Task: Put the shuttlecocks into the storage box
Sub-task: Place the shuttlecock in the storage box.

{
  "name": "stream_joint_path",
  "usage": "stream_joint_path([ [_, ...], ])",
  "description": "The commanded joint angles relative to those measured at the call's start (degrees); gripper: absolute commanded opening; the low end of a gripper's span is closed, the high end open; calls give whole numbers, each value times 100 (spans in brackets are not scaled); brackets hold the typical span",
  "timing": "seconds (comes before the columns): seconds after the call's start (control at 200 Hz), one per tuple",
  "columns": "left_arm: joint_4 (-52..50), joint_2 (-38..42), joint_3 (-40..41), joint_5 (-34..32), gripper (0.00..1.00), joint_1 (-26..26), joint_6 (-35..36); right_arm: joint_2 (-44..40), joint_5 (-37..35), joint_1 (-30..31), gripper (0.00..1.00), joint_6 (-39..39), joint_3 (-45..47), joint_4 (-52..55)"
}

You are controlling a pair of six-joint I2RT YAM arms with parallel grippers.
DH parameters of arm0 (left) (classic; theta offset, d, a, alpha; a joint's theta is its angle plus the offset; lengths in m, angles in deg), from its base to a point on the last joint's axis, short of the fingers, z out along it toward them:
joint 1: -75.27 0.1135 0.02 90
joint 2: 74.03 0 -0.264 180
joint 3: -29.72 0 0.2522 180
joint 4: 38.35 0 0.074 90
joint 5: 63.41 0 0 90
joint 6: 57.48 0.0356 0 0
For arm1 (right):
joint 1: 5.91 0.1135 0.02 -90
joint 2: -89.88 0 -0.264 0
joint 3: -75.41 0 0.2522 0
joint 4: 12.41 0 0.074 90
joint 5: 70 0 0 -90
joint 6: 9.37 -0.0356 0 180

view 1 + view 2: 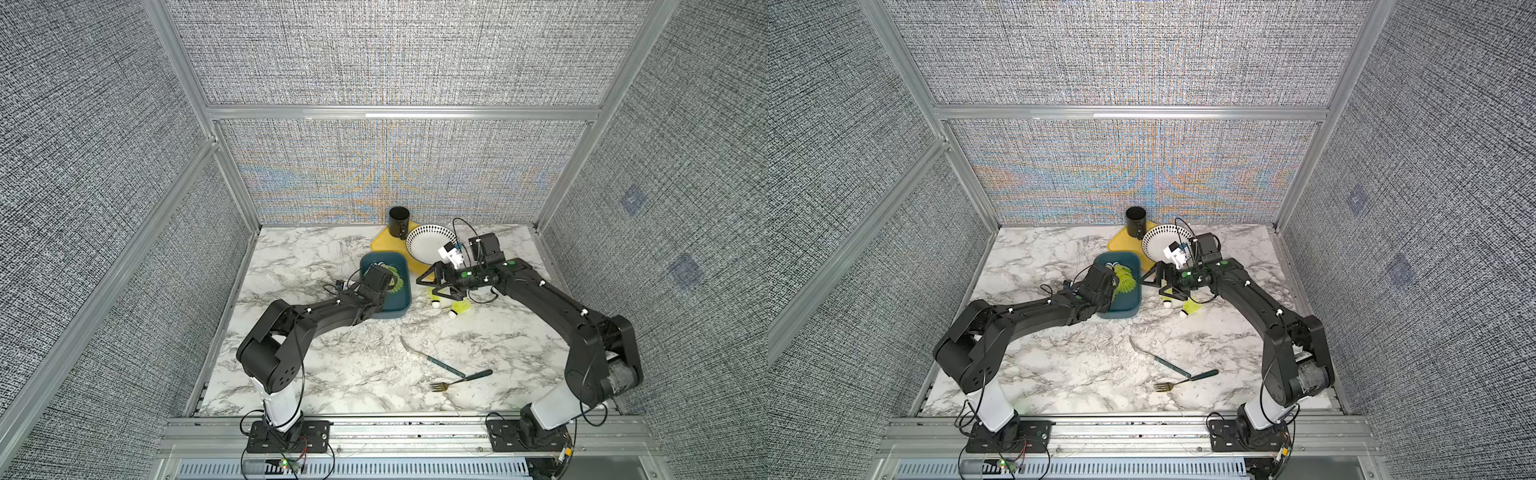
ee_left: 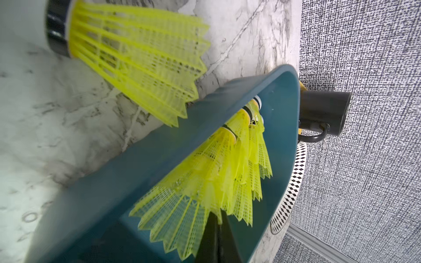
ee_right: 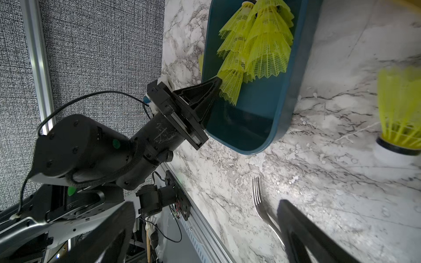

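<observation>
Inside the storage box (image 1: 1130, 306), mid-table on the marble table (image 1: 311, 374), the stacked shuttlecocks (image 1: 1124, 281) are lying nested skirt into skirt, their white tips pointing toward the box's far end. You are not getting a clean count: the skirts are overlapping, and only a few black bands are showing in the left wrist view.

Your left gripper (image 3: 218, 80) is reaching into the box over its left wall. Its jaws are pressed together and pinching the skirt rim of the nearest one in the stack.

Your right gripper (image 1: 432, 291) is hanging just right of the box, spread wide and gripping nothing. One loose shuttlecock (image 1: 435, 297) is sitting on the marble under its fingers and a second loose shuttlecock (image 1: 460, 308) is lying near it. Whether the first is standing or lying, you cannot tell.

A third shuttlecock (image 2: 136, 63) is lying blurred on the marble just beside the box's outer left wall. In both top views your left arm is hiding it, along with the box's near-left corner.

Behind the box, a black mug (image 1: 399, 222) is standing on a yellow tray (image 1: 382, 243), its inside too dark to read. A white bowl (image 1: 426, 241) is resting on the tray's right part, and your right wrist is covering part of its rim.

Nearer you, two forks are lying on the marble.
</observation>
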Motion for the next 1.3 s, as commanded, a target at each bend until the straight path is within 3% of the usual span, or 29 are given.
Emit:
stream_joint_path([
  [0.0,108,-25,10,-134,2,2,68,-23,40,9,99,73,-5,-5],
  [0.085,99,-25,27,-141,2,2,56,-21,40,-1,99,74,-23,-5],
  [0.265,-4,-16,31,-37,34,2,12,-15,47,-17,99,70,-32,-13],
  [0.345,-62,50,53,17,43,2,3,-11,35,-20,99,63,-41,-9],
  [0.395,-187,110,33,33,58,2,-15,-8,39,-24,99,64,-49,-7],
  [0.586,-879,313,-168,124,91,2,-78,4,30,-42,99,62,-58,-7],
  [0.806,-1219,362,-306,346,100,-2,-175,10,29,-61,99,73,-76,-1],
  [1.296,-1963,746,-499,424,100,-120,-193,-27,-27,-54,99,128,-40,26],
])
